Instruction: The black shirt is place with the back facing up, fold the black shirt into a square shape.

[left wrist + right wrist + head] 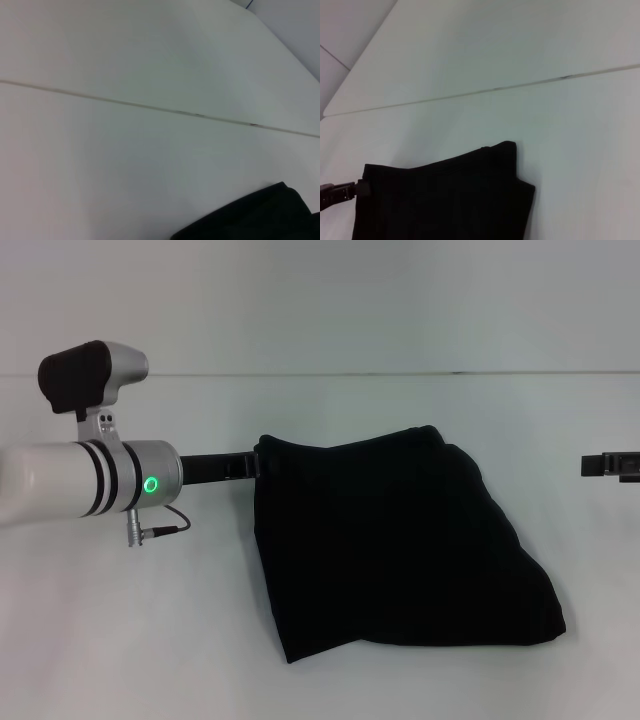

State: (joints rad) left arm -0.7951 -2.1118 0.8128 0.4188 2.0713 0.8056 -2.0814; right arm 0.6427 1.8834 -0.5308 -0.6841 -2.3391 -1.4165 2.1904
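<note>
At the left of the head view, the left hand [243, 466] pinched the upper-left corner of the black shirt [400, 540], which lay folded mid-frame on the white desk [150, 640]. At the right edge, the right hand [612, 466] hovered apart; whether it was open or closed could not be told.
</note>
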